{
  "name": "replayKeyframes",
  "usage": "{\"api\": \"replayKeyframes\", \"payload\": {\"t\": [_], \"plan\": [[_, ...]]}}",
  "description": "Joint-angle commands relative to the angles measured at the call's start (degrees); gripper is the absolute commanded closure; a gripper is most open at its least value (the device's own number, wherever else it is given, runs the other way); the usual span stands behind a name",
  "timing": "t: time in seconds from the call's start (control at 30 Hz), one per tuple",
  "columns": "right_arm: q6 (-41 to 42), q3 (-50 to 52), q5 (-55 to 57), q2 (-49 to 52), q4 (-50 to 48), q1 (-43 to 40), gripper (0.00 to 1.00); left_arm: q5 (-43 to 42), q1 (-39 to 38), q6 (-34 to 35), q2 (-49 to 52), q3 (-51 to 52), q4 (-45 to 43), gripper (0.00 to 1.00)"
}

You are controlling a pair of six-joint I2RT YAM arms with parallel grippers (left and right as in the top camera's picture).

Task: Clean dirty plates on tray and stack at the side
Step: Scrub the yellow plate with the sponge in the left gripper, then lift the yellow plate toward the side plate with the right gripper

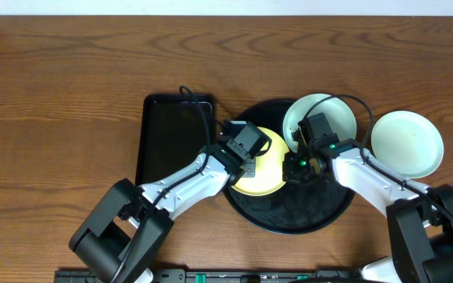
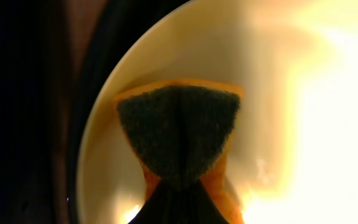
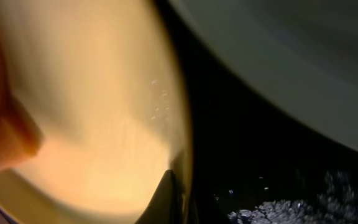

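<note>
Plate first: your pale yellow round plate [image 1: 270,171] lies on the large glossy black round tray [image 1: 289,217]. Your left gripper [image 1: 248,157] pinches a folded orange-backed dark scouring sponge [image 2: 178,134] against it. Your right gripper [image 1: 296,167] sits at its right rim; whether it grips, you cannot tell.

Yel plate [image 1: 267,171], blk tray [image 1: 291,223]

Round glossy black tray [image 1: 297,216] with raised rim, pale yellow plate [image 1: 264,177] flat on tray's left half, bluish-white plate [image 1: 325,114] overlapping tray's far-right rim, second bluish-white plate [image 1: 406,143] off tray, just right of it, no smears visible.
</note>
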State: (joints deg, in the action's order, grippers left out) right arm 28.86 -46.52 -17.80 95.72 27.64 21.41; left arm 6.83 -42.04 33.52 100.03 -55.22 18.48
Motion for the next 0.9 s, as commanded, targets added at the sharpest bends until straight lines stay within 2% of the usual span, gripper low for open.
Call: {"api": "replayKeyframes", "payload": {"t": [0.0, 0.1, 0.23, 0.5, 0.63, 0.87], "plan": [[0.0, 1.4, 2.7, 4.7, 0.0, 0.7, 0.99, 1.2, 0.3, -8.4, -0.4, -0.2, -3.6, 0.92], [0.0, 1.4, 2.6, 4.7, -0.3, 0.7, 0.99, 1.3, 0.3, -10.6, -0.9, -0.2, -8.2, 0.89], [0.0, 1.4, 2.6, 4.6, -0.2, 0.7, 0.99, 1.5, 0.3, -10.3, -0.1, -0.2, -9.5, 0.89], [0.0, 1.4, 2.6, 4.6, 0.0, 0.4, 0.99, 1.4, 0.3, -8.9, 0.9, -0.2, 2.1, 0.92], [0.0, 1.4, 2.6, 4.6, 0.0, 0.4, 0.99, 1.2, 0.6, -8.9, -0.3, -0.2, 4.2, 0.92], [-0.1, 1.2, 4.4, 0.4, 0.0, -0.7, 0.99, 0.5, 1.4, -8.9, -12.7, -0.3, 6.8, 0.93]]}}
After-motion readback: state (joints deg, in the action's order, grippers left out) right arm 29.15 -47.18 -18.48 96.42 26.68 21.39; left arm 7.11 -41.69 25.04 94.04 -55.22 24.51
